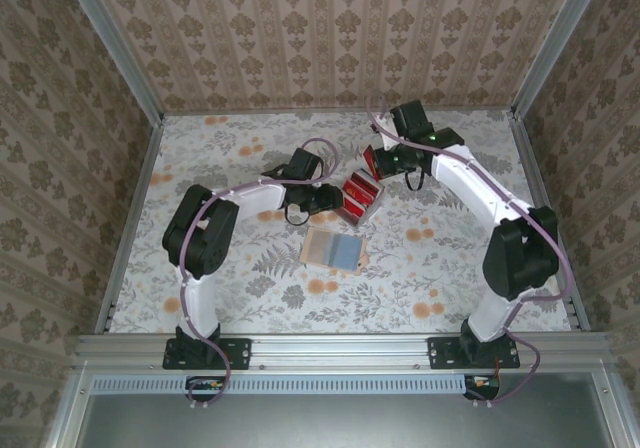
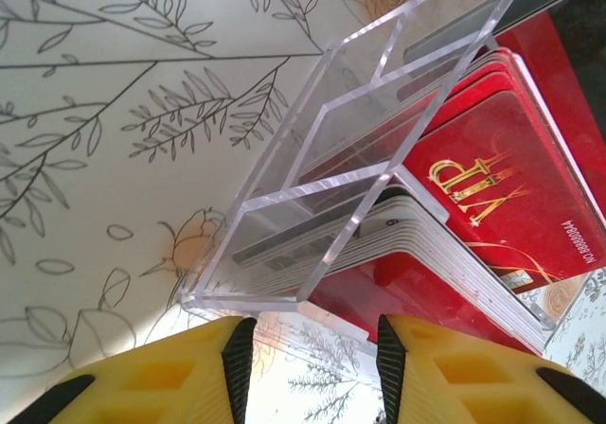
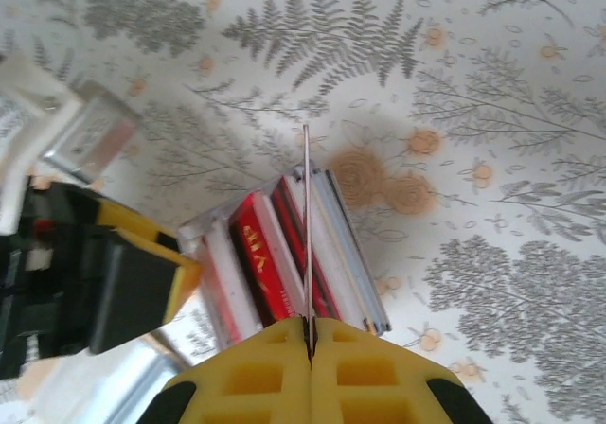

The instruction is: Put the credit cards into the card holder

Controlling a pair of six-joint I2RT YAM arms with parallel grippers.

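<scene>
Right wrist cam: right pincer clamped on a thin edge-on credit card over the clear acrylic rack, flat tan leather-like card holder lying nearer the arm bases, closer to the left pincer, whose grip I can't tell.

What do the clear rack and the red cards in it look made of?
Clear rack: likely acrylic, transparent and glossy; bright polished edges, and the cards are visible through the walls.
Red cards: probably plastic, glossy red with gold VIP print and pale edges; a thin, stiff-looking stack.
</scene>
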